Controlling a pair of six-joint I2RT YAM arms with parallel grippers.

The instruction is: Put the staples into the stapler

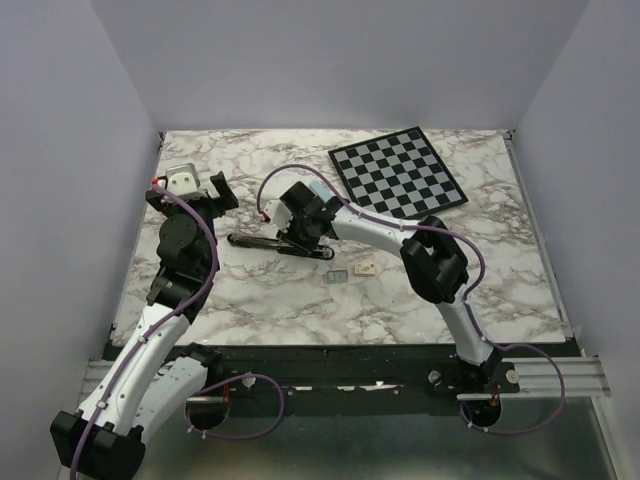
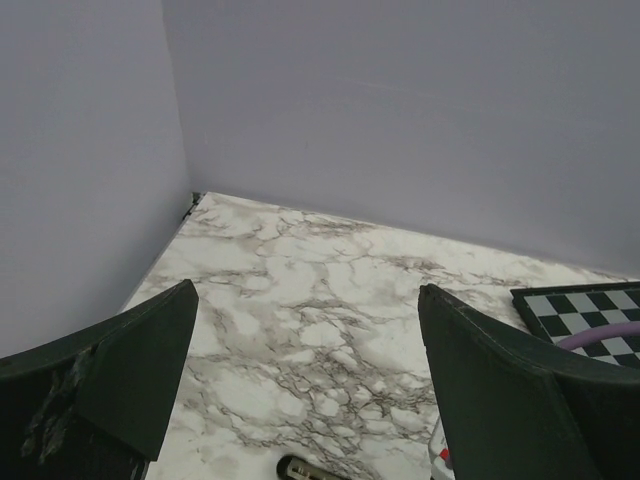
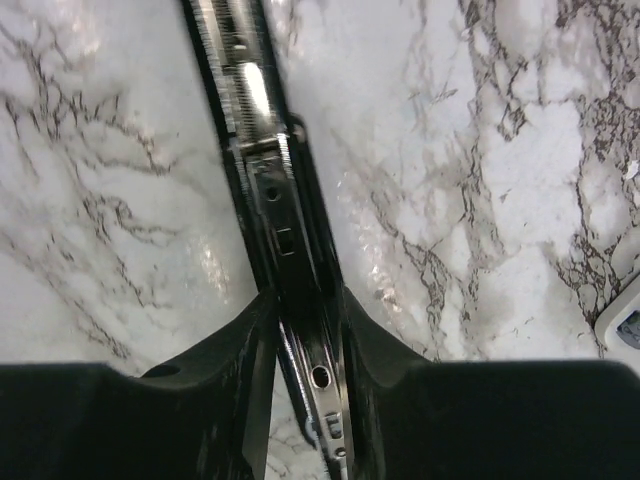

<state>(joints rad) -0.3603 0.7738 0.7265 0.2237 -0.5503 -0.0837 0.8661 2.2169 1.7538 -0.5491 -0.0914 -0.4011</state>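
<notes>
Right fingers (image 3: 235,350) clamped on black stapler (image 3: 262,180) on marble table (image 3: 480,200), left fingers (image 2: 140,360) spread wide, empty

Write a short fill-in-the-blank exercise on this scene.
The right end effector is shut on the ____.
The left end effector is open and holds ____.
The staples lie beside a small cream ____.
Missing words: stapler; nothing; box.

A robotics lab test cell: plain lavender walls (image 1: 60,150) box in a marble-patterned table (image 1: 500,290) on three sides, and a checkerboard calibration board (image 1: 397,172) lies beyond and right of the right claw (image 1: 292,236).
</notes>
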